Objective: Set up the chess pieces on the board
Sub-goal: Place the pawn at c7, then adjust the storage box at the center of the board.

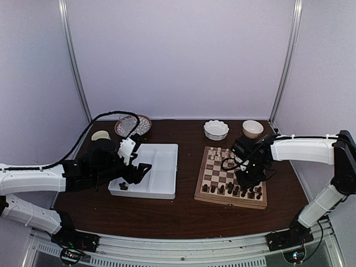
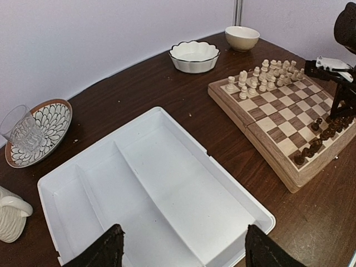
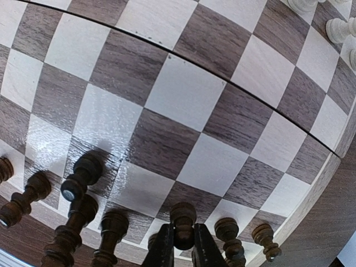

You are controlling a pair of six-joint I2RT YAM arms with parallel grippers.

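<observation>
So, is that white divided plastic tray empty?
No: a few dark brown wooden chess pieces lie in the near-left corner of the tray; the rest looks bare.

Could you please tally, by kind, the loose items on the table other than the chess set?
Bowls: 2
Patterned plate: 1
Glass: 1
White divided tray: 1
Cream ribbed object, kind unclear: 1
Total: 6

R hand [image 3: 183, 233] pinching dark pawn [image 3: 183, 214], prob. resting on board [image 3: 183, 94].
</observation>
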